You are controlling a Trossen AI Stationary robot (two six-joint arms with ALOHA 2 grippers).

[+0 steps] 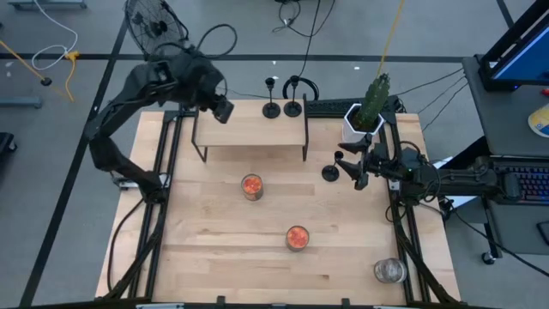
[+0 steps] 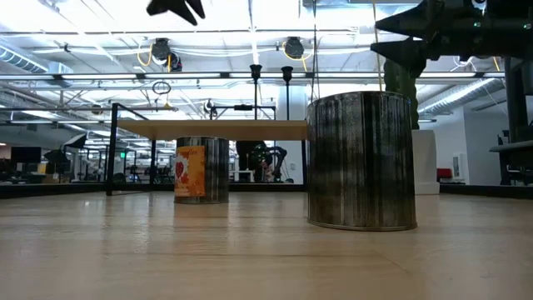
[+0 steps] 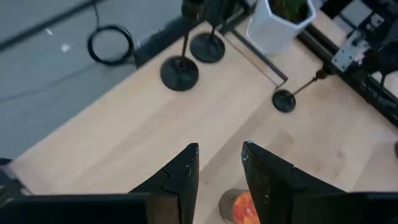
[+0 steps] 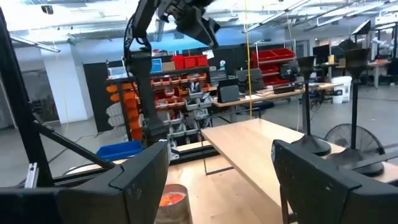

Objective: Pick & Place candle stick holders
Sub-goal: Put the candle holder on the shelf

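High view of a light wooden desk (image 1: 214, 249) worked by two dark arms. At far left, the left pincer (image 1: 221, 108) hangs above the left end of a small raised wooden shelf (image 1: 249, 129) on black legs; its two fingers (image 3: 180, 180) stand slightly apart with nothing between them, as the left wrist view shows.

On the far right part of the shelf top stand two candle stick holders side by side, just apart: the left holder (image 1: 271, 108) and the right holder (image 1: 293, 107), each upright on a round black base. In the low view both stems rise above the shelf edge.

On the desk, nearer than the shelf, stands a glass jar with orange contents (image 1: 251, 185); a second orange jar (image 1: 297, 237) stands nearer and to the right, well apart from the first.

To the right of the shelf, the third candle stick holder (image 1: 330, 172) stands upright on its round base on the desk. The right pincer is spread wide; its fingers (image 4: 143, 174) frame an empty gap in the right wrist view, and whether they touch the stem cannot be told.

Beyond it, at the far right edge, stands a white pot with a green plant (image 1: 367, 116). At the near right corner stands a clear glass jar (image 1: 389, 271).
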